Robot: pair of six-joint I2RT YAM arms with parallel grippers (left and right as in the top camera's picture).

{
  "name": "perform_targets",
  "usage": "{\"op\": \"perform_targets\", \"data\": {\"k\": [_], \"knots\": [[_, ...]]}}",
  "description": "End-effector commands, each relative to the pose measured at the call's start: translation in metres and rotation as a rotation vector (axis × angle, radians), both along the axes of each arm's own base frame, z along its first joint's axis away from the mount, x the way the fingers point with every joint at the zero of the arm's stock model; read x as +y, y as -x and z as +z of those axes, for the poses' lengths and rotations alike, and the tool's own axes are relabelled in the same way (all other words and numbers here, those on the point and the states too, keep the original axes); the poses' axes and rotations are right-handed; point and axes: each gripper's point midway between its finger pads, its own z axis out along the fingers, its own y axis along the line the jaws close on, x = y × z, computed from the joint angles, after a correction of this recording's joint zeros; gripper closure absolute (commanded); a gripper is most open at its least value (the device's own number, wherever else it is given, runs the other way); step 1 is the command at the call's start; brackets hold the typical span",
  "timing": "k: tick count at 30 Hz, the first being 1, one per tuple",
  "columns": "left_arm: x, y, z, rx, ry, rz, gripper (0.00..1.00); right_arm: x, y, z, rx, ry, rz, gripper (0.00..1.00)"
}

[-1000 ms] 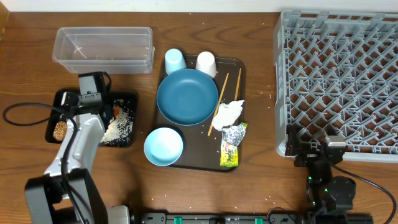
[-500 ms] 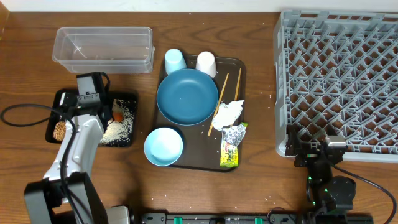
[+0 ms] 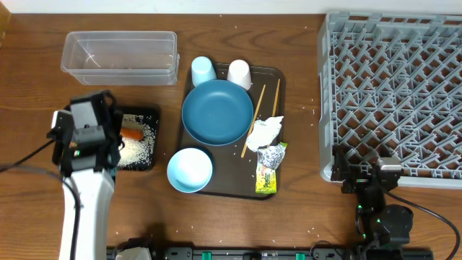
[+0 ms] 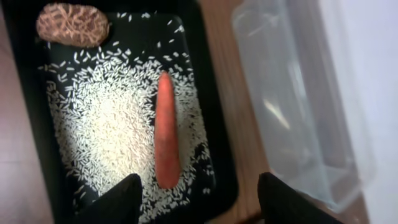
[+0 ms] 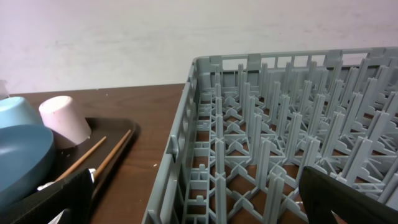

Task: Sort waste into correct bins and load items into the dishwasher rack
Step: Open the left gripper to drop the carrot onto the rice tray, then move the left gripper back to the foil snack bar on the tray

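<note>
Carrot, rice, brown lump in black tray

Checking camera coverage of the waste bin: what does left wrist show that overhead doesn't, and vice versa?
Left wrist only: the small brown food lump in the tray's corner. In overhead the left arm covers that spot.
Overhead only: the large grey plastic dishwasher rack, and the brown serving tray carrying the dark-blue round plate and other dishes.
Both: the shallow black rectangular tray, the orange carrot lying on white rice grains, and the clear plastic rectangular tub.
</note>
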Motion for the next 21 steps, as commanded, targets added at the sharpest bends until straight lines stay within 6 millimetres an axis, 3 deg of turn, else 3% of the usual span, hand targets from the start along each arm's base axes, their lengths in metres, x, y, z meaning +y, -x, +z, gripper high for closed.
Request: {"op": "perform_targets", "data": {"k": [1, 11, 16, 21], "knots": [[0.000, 0.005, 0.018, -0.042, -0.011, -0.006, 0.38, -0.004, 0.000, -0.002, 0.005, 0.009, -0.015, 0.01], [-0.004, 0.022, 0.008, 0.034, 0.005, -0.006, 0.34, -0.004, 0.000, -0.002, 0.005, 0.009, -0.015, 0.01], [-0.022, 0.019, 0.003, 0.031, 0.092, -0.076, 0.18, -0.004, 0.000, -0.002, 0.005, 0.009, -0.016, 0.01], [-0.051, 0.017, -0.001, 0.028, 0.221, -0.185, 0.08, -0.004, 0.000, -0.002, 0.005, 0.009, -0.016, 0.01]]}}
